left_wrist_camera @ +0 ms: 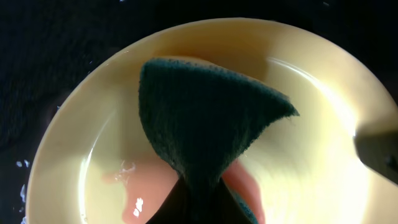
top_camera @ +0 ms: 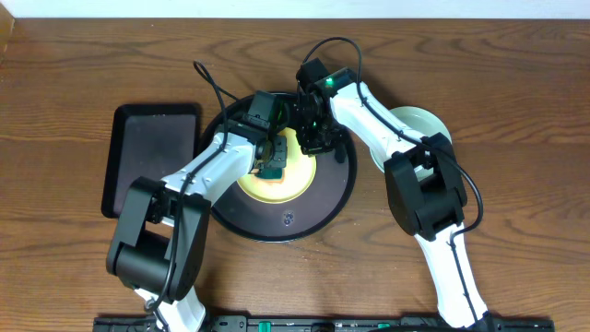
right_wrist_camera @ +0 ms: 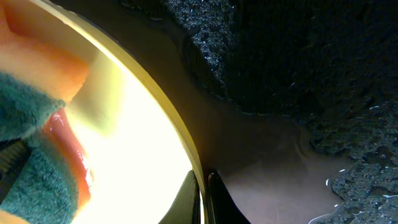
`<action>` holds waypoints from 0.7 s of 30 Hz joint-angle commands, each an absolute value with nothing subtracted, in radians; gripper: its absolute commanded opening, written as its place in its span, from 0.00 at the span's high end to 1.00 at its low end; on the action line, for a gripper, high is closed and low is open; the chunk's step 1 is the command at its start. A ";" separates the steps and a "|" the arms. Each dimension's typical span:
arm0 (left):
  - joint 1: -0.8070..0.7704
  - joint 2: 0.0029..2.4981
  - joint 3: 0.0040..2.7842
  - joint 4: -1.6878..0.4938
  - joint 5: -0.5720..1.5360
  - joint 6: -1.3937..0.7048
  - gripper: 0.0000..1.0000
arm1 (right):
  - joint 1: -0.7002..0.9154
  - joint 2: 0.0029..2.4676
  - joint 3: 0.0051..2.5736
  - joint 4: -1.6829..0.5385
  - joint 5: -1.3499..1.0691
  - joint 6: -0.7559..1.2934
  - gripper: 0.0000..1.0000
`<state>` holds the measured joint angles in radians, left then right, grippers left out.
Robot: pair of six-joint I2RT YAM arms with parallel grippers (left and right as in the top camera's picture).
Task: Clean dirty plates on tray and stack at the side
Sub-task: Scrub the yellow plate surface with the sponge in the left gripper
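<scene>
A pale yellow plate (top_camera: 297,178) lies on the round black tray (top_camera: 318,210) in the middle of the table. My left gripper (top_camera: 272,164) is shut on a dark green sponge (left_wrist_camera: 205,124) and presses it onto the plate (left_wrist_camera: 323,149); the sponge's other layer is reddish orange. My right gripper (top_camera: 318,138) is shut on the yellow plate's right rim (right_wrist_camera: 186,155), one finger inside and one outside (right_wrist_camera: 204,196). A pale mint plate (top_camera: 415,124) lies on the table to the right of the tray, partly under my right arm.
A smaller black rectangular tray (top_camera: 152,152) lies left of the round tray. The round tray's floor (right_wrist_camera: 298,81) is wet, with brownish water by the plate's rim. Both arms cross over the tray from the front.
</scene>
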<state>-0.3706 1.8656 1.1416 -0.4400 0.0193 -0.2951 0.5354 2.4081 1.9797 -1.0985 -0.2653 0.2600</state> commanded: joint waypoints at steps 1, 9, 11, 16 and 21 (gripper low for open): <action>-0.363 1.942 1.129 -0.483 -0.060 -0.379 0.93 | 0.565 2.448 1.948 -1.091 -0.251 0.272 0.99; -0.363 1.894 1.131 -0.537 0.262 -0.138 0.93 | 0.564 2.448 1.948 -1.091 -0.252 0.272 0.99; -0.363 1.876 1.131 -0.537 0.326 -0.089 0.93 | 0.564 2.448 1.948 -1.090 -0.251 0.272 0.99; -0.355 1.847 1.137 -0.514 0.287 -0.107 0.93 | 0.564 2.448 1.948 -1.090 -0.251 0.272 0.99; -0.317 1.846 1.137 -0.512 0.002 -0.434 0.93 | 0.565 2.448 1.948 -1.091 -0.251 0.272 0.99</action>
<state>-0.3443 1.8622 1.1572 -0.5014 0.1791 -0.2272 0.5354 2.4081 1.9797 -1.0985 -0.2661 0.2600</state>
